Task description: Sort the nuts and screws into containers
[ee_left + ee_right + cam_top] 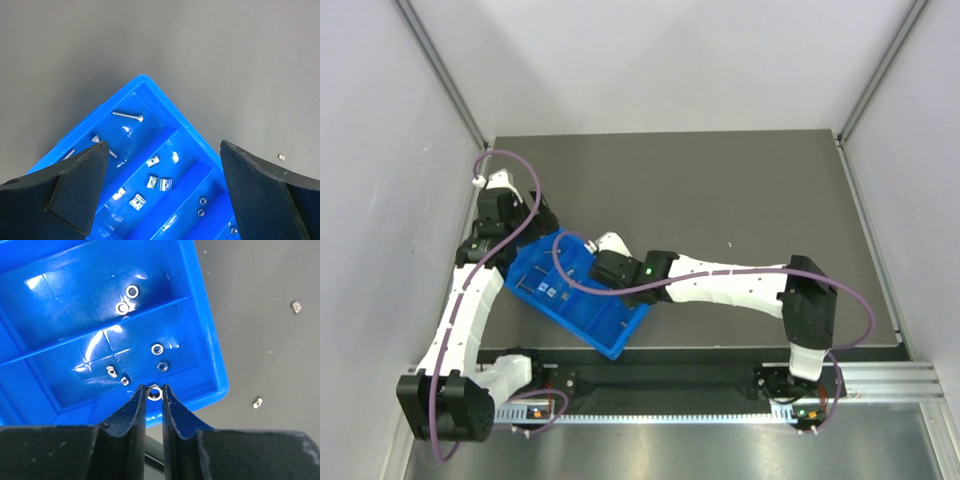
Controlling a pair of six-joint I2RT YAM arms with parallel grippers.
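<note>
Step in hand: drop-off of one nut. The right hand (pixel 154 390) is clenched on a small silver nut (pixel 154 393), pinched at the very fingertips. It hangs over the blue tray (pixel 202 325), above the compartment nearest the wrist camera.

That compartment already holds four other nuts (pixel 157 348), at 12 o'clock and 10 o'clock from the held one. The next compartment up, at 12 o'clock, holds two ring-shaped pieces (pixel 132 291); I can't tell whether they are washers or nuts.

The left hand (pixel 163 146) is released, fingers wide, gripping nothing, parked over the far corner of the tray. A screw (pixel 127 115) lies in the end compartment below it, and blocky nuts (pixel 151 181) lie one section over.

From the top view the tray sits at about 8 o'clock on the table (pixel 720 190).

Next move, my read: part the fingers and let the nut fall in with its kind. It hangs right by the compartment's 6 o'clock wall, so a small shift toward 12 o'clock first looks safer, or it may land on the rim and bounce out.

The job isn't finished. Two loose pieces (pixel 257 402) lie on the table at 3 and 2 o'clock from the hand, well outside the tray.
</note>
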